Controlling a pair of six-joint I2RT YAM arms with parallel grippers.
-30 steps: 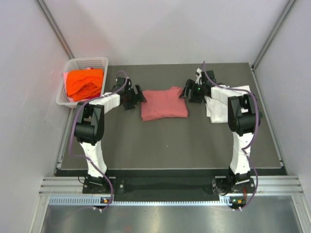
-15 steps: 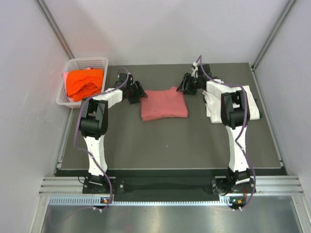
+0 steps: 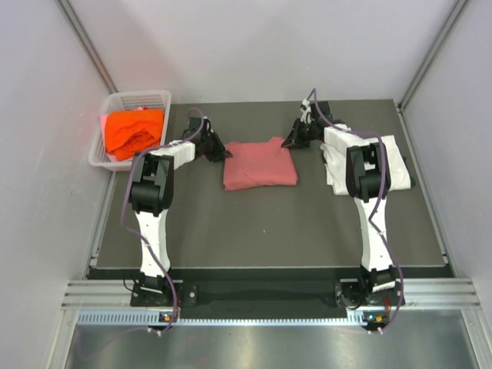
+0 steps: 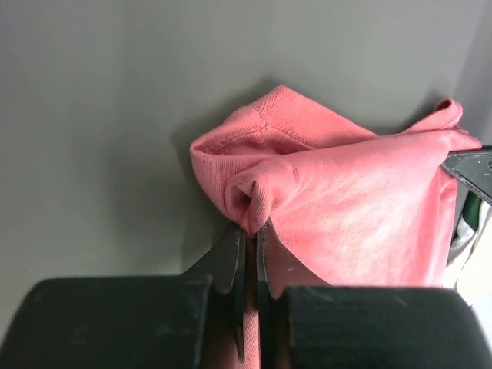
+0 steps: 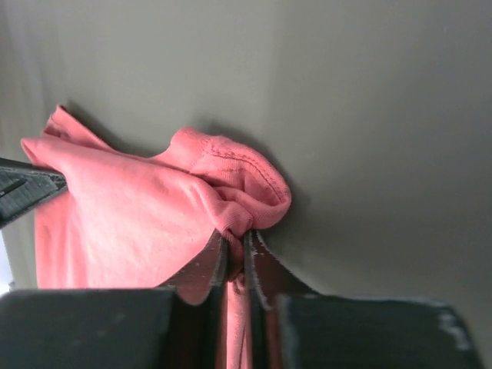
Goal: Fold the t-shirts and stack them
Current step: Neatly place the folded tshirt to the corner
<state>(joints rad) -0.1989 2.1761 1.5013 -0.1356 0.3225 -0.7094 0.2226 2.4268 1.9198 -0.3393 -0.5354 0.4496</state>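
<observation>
Left end effector (image 3: pixel 219 152) edged rightward, pinching pink t-shirt (image 3: pixel 260 164) — basket (image 3: pixel 143 95) well left.

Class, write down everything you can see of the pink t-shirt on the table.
The pink t-shirt is soft, dusty pink-red knit cloth with a stitched hem showing at its corners. It is folded into a rough rectangle and lies on the dark table, towards the far side, between the two arms. The left pincer is shut on its far left corner and the right pincer on its far right corner. The cloth bunches and wrinkles at both pinches.
</observation>
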